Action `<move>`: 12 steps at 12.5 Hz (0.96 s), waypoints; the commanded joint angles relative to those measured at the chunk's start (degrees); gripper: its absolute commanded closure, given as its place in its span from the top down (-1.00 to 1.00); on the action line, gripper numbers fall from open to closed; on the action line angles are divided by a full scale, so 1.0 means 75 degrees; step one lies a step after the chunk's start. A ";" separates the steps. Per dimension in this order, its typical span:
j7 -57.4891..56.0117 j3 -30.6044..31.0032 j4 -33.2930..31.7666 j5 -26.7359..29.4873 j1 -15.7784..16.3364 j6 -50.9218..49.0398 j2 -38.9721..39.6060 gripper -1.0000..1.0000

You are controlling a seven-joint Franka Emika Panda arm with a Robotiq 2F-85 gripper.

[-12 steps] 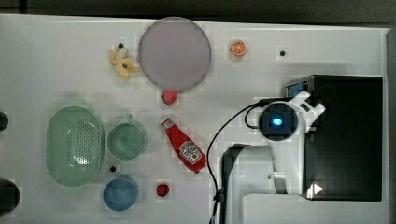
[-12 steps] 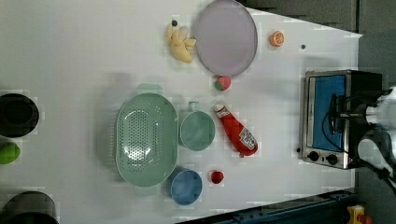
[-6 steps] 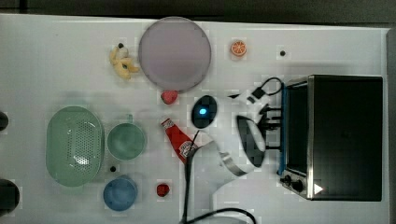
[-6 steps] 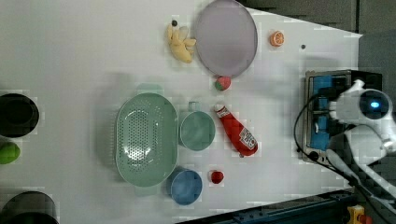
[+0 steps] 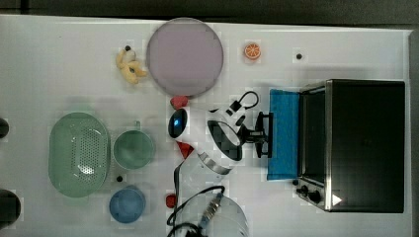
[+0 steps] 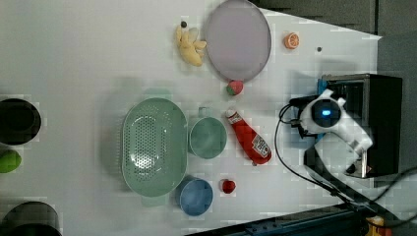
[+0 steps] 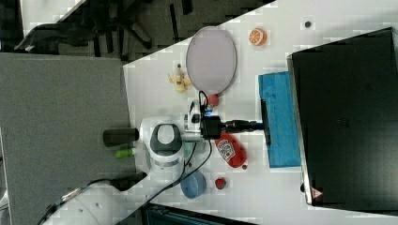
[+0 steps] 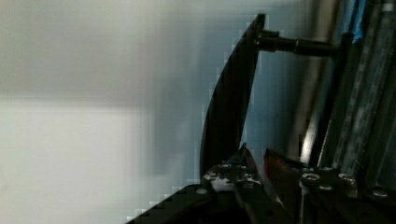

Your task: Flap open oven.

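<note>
From the top view, the oven [image 5: 360,143] sits at the table's right with its blue glass door [image 5: 284,133] now dropped well open but not yet flat, where half a second ago it stood nearly upright, and the gripper [image 5: 264,134] pinches the dark handle [image 5: 269,134]; the arm covers most of the ketchup bottle [image 5: 185,148] near the purple plate [image 5: 185,55]. In the left view the arm hides the door. The right view shows the gripper [image 7: 257,124] at the handle, while the wrist view leaves the fingertips hard to make out.
</note>
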 commanded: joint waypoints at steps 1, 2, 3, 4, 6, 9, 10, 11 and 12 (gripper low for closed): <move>0.0838 -0.0133 0.0340 -0.0108 0.0369 -0.0111 0.0400 -0.65; 0.0982 -0.0133 0.0464 -0.0111 0.0418 -0.0126 0.0622 -0.65; 0.1104 -0.0133 0.0558 -0.0112 0.0440 -0.0125 0.0814 -0.65; 0.1181 -0.0140 0.0618 -0.0106 0.0439 -0.0102 0.0959 -0.65; 0.1184 -0.0145 0.0651 -0.0099 0.0439 0.0169 0.1115 -0.65; 0.1246 -0.0161 0.0729 -0.0020 0.0433 0.0342 0.1002 -0.65; 0.1247 -0.0158 0.0777 0.0178 0.0433 0.0621 0.0836 -0.65; 0.1247 -0.0159 0.0784 0.0667 0.0429 0.0841 0.0575 -0.65; 0.1247 -0.0159 0.0766 0.1516 0.0421 0.0871 0.0228 -0.65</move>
